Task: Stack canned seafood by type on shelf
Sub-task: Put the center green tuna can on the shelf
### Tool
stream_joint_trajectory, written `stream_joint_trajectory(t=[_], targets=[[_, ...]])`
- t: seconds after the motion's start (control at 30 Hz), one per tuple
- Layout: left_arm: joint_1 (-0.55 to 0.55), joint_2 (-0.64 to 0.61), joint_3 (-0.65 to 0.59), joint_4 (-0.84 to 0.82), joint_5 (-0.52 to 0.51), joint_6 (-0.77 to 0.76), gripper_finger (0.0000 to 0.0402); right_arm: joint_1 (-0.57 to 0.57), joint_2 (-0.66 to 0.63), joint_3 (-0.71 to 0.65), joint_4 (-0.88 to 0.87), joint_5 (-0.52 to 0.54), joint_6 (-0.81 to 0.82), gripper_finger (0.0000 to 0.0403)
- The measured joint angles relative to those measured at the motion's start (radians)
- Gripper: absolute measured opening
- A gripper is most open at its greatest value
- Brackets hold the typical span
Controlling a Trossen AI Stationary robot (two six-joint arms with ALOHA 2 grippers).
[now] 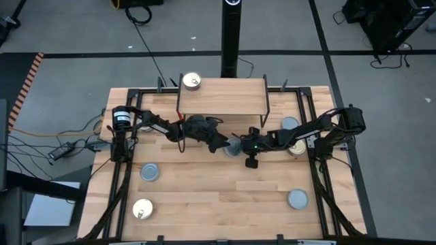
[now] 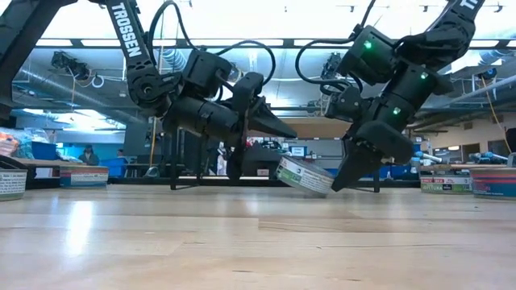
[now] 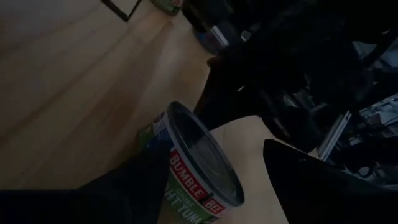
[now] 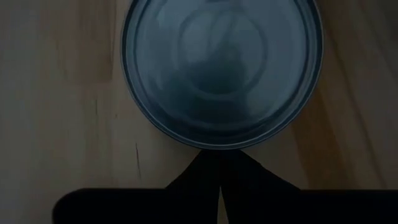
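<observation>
My right gripper [image 2: 343, 181], fingers pressed together, props the blue-grey tuna tin [image 2: 305, 175] tilted so my left gripper [image 2: 284, 129], fingers spread, can grab.

Blk pole [image 1: 230, 37] behind table [image 1: 225, 197]; cables [image 1: 68, 146] on floor.

We count four blue-grey tins [image 1: 150, 172] and three gold tins [image 1: 142, 209], plus one partly hidden under the left arm, which makes eight in view altogether. We also see one shelf [image 1: 221, 92], two arms [image 1: 157, 124] and one table [image 1: 225, 197]
</observation>
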Motion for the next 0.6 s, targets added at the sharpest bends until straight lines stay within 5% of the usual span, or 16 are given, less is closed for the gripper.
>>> stream_joint_trajectory(t=[0.6], targets=[[-0.052, -0.003, 0.005, 0.099, 0.045, 0.031, 0.0263, -0.020, 0.000, 0.005, 0.088, 0.032, -0.001, 0.0018]])
